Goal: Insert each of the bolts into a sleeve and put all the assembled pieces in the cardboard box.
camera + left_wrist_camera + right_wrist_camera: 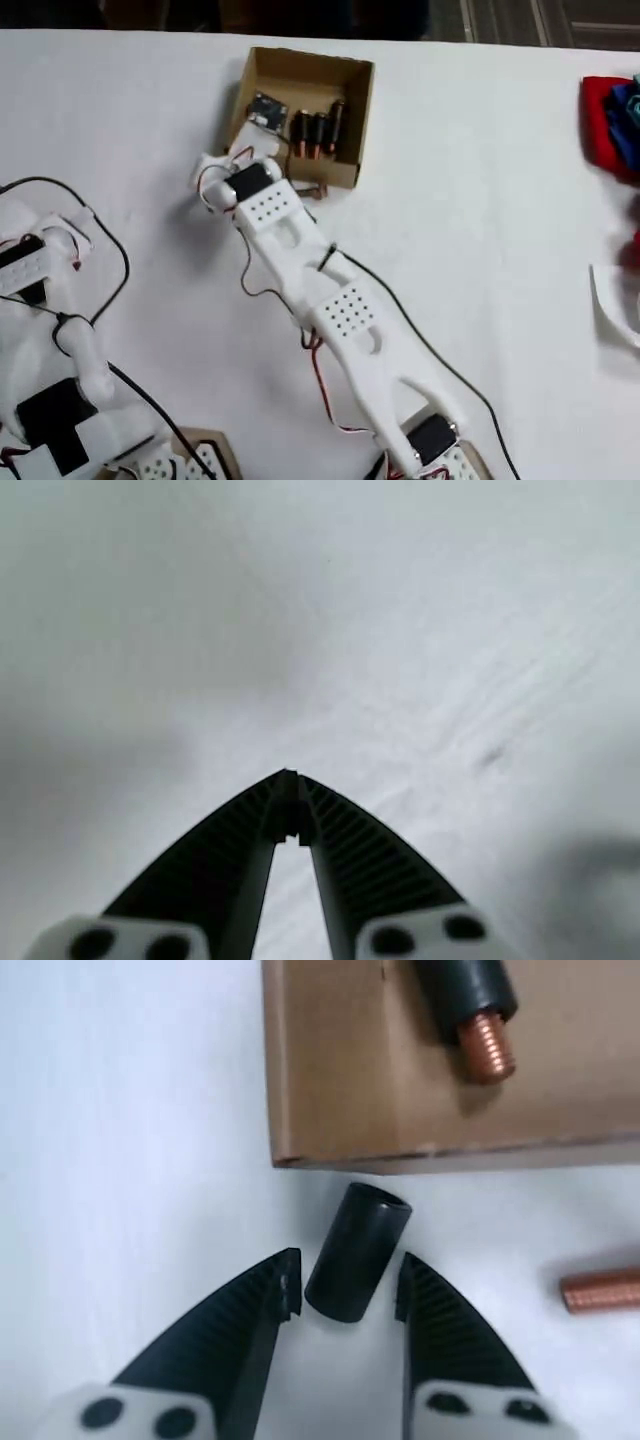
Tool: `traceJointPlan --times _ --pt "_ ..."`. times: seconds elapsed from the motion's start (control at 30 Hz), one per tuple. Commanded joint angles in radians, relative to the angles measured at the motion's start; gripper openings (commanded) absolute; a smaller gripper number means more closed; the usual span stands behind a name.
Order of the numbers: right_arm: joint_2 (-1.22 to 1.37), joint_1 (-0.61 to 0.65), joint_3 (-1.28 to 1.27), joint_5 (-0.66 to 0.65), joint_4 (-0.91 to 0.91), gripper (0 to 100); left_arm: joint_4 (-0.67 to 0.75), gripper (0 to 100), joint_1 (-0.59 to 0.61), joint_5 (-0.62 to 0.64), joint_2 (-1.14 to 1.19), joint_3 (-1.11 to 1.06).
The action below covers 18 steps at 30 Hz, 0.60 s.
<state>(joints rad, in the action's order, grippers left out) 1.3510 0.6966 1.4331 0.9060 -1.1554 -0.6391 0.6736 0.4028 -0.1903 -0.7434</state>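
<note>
Close by, the left gripper (289, 805) hangs over the white table (420, 630), its fingers pressed together on nothing. Farther out, the right gripper (347, 1282) is spread open on either side of a black sleeve (356, 1250) that lies on the table just outside the cardboard box (330, 1070). A loose copper bolt (600, 1290) lies nearby. Three assembled pieces (318, 132) lie inside the box.

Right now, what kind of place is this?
Probably a robot lab workbench: a wired white robot arm stretches over a white table, up to a cardboard box holding sleeved bolts.
</note>
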Motion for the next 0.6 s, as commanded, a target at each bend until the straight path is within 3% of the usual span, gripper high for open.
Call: traceJointPlan --times 0.0,0.13,0.43,0.57 --pt "-0.015 -0.028 0.0 -0.005 0.021 14.3 0.008 2 0.012 0.008 -0.012 0.035" --pt "-0.015 -0.028 0.0 -0.006 0.03 1.9 0.008 2 0.012 0.008 -0.012 0.035" --pt "-0.025 -0.068 0.011 -0.006 0.012 1.9 0.008 2 0.012 0.008 -0.012 0.035" --pt "-0.056 -0.079 0.086 -0.008 -0.16 1.9 0.009 2 0.012 0.008 -0.012 0.038"
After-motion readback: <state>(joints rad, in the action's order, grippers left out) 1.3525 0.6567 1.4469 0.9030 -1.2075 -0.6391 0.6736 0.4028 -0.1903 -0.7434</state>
